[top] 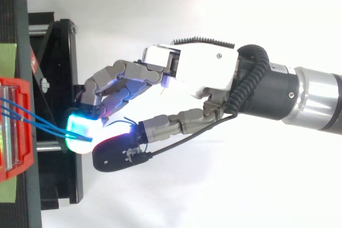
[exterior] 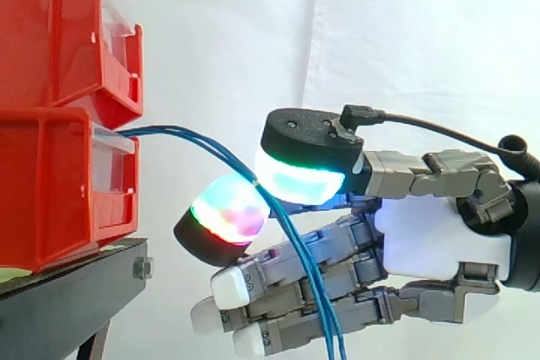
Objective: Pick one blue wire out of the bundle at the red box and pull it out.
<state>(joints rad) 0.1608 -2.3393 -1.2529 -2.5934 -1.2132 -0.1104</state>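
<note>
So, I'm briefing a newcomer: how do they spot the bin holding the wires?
Find the black stand at the side view's left, with two red bins stacked on it. It is the lower red bin, just above the stand; unlike the upper red bin, blue wires arc out of its front.

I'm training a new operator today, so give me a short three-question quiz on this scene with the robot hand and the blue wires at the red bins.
1. True or false: the hand is open and clear of the blue wires.
2. Which bin do the wires come out of? A: the upper red bin. B: the lower red bin. C: neither, they come from under the stand.
3. Fill in: past the glowing fingertips, the wires hang ____ in front of the hand.

Key:
1. False. Two glowing fingertips pinch the wires between them.
2. B.
3. Down.
</note>
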